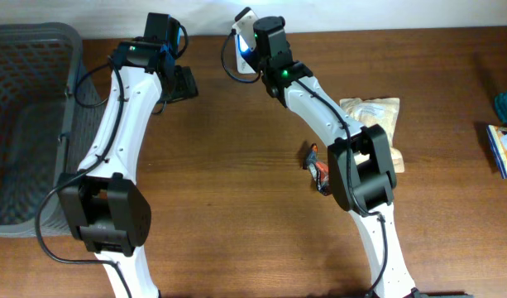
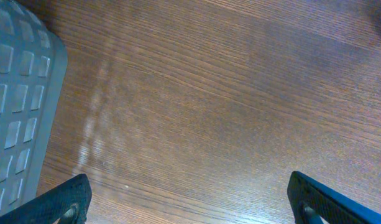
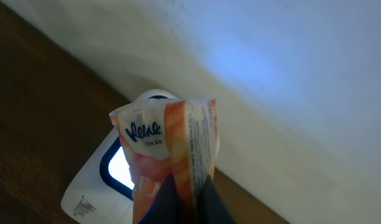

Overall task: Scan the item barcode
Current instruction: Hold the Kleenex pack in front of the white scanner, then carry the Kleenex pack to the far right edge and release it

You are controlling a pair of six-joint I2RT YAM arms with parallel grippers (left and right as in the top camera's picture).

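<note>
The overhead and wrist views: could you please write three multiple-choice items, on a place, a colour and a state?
1. Where is the grey plastic mesh basket? A. between the arms B. beside the left arm C. beside the right arm
2. The soft crinkled packet in the right gripper is: A. green B. purple C. orange and white
3. The left gripper is: A. open and empty B. shut on the packet C. shut on the basket
Key: 1 B, it flanks the left arm overhead; 2 C, its print shows so; 3 A, fingers wide apart over the brown wooden table.
</note>
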